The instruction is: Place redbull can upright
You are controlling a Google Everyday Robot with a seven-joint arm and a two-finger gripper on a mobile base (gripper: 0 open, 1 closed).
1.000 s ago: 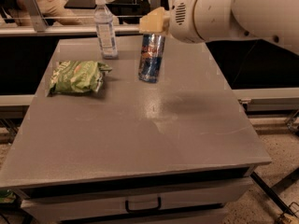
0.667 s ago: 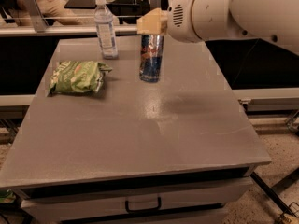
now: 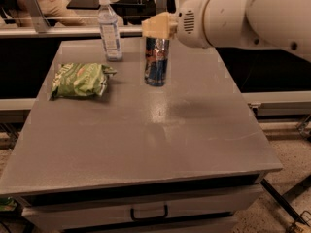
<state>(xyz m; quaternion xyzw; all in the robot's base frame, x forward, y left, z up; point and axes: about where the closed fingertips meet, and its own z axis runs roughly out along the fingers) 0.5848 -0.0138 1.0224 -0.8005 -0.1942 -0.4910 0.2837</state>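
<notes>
The can (image 3: 156, 64) is held upright above the grey tabletop (image 3: 160, 140), toward the far side and a little left of the middle. Its side shows blue and silver panels with a red mark near the top. No lettering on it can be read.

The gripper (image 3: 158, 27), a tan piece at the end of the white arm (image 3: 243, 16), sits right at the can's top end and covers the rim. The jaws are clamped on the can.

Left of the can and a little farther back stands a clear water bottle (image 3: 110, 33) with a white cap and a pale label whose print is unreadable. Nearer and farther left lies a green snack bag (image 3: 80, 80), flat on the tabletop and apart from the can; its writing is also too blurred to read.
</notes>
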